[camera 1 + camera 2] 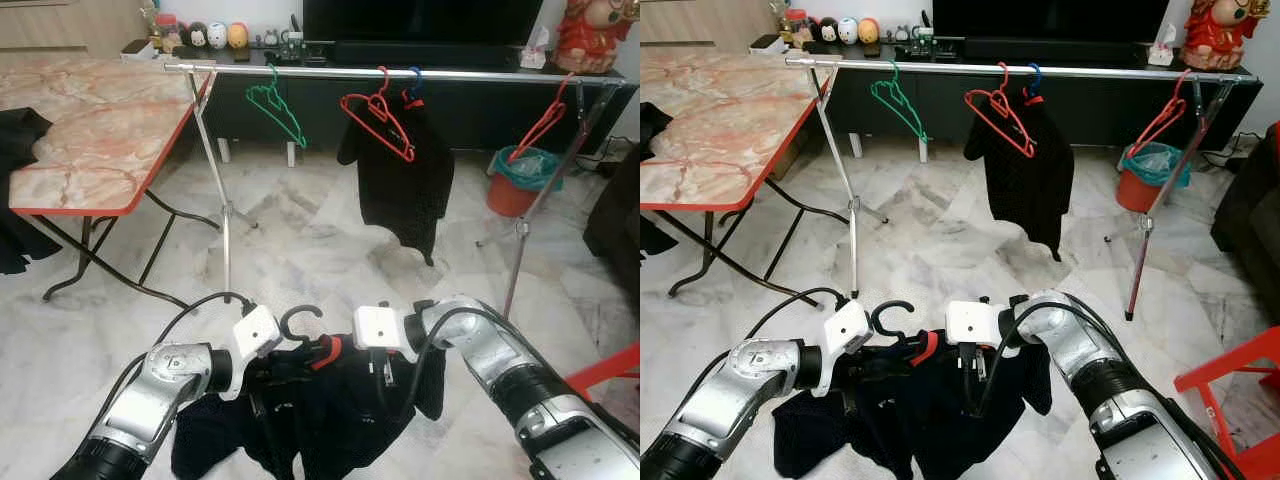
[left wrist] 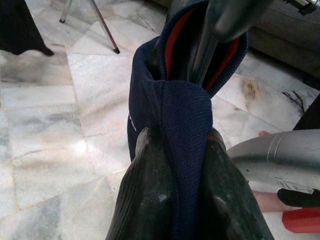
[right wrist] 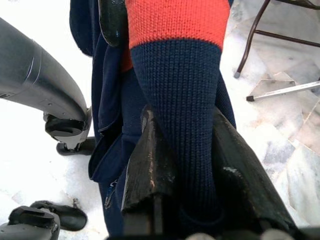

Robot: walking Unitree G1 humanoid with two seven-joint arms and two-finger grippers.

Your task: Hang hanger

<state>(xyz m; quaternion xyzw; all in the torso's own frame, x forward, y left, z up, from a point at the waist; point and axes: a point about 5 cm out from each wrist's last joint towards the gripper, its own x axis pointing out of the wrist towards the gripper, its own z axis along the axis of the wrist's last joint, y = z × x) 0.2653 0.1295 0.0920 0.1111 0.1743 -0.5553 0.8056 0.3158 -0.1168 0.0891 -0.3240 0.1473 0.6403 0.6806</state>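
While clamped: claws (image 2: 175, 150) on garment (image 1: 330, 420)

Left tool (image 2: 172, 165) and right tool (image 3: 187, 150) both clamp fabric, arms converging low.

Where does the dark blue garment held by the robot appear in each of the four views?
Left eye view: dark blue garment at bottom centre, between both arms.
Right eye view: bottom centre, slightly further left.
Left wrist view: centre, pinched between the left gripper's fingers.
Right wrist view: centre, between the right gripper's fingers.
Shared landmark: the garment's red collar band.
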